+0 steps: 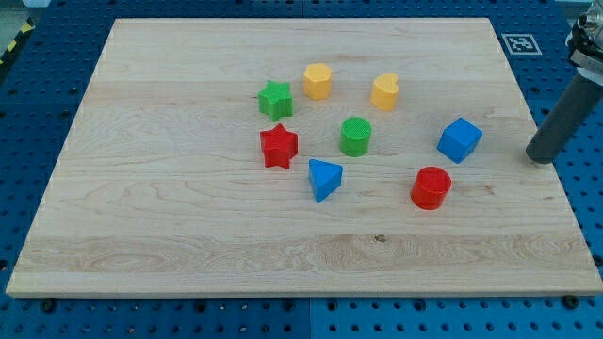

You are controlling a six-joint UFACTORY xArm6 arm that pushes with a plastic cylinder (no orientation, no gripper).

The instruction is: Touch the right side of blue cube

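Observation:
The blue cube (460,139) sits on the wooden board (188,217) at the view's right. My tip (542,156) is the lower end of the dark rod that comes down from the view's upper right. It rests near the board's right edge, to the right of the blue cube and a little lower, with a clear gap between them. Nothing touches the cube.
A red cylinder (431,187) lies below and left of the blue cube. A green cylinder (355,137), a blue triangle (324,179), a red star (279,146), a green star (275,99), a yellow hexagon (317,82) and a yellow heart (384,91) lie further left.

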